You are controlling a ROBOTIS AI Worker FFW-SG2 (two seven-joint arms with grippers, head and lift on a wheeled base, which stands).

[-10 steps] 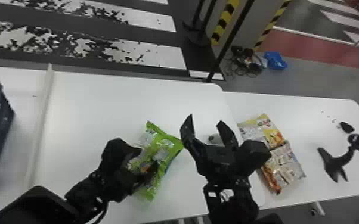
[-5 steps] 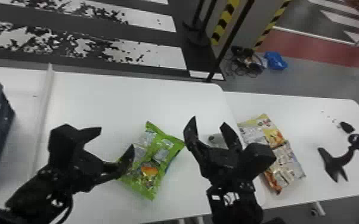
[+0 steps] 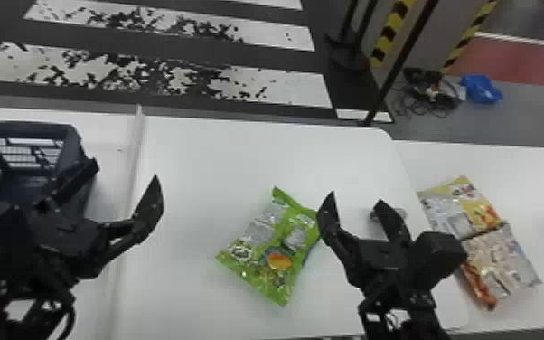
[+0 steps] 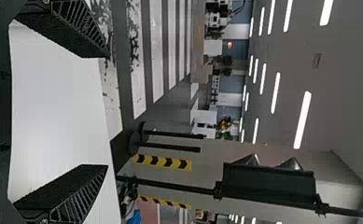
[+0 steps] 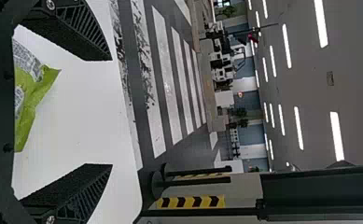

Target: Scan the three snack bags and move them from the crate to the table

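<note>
While the left gripper (image 3: 126, 172) is wide open by the crate (image 3: 73, 147), the green snack bag (image 3: 280, 246) lies on the table (image 3: 221, 167). The right gripper (image 3: 356, 199), also open, should pinch that bag softly, scan it, then set it by the two other bags (image 3: 497, 255).

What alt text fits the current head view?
Green snack bag on a white table, between the open, empty left gripper, near a dark crate, and the right gripper, also open. Two more snack bags lie farther right.
</note>
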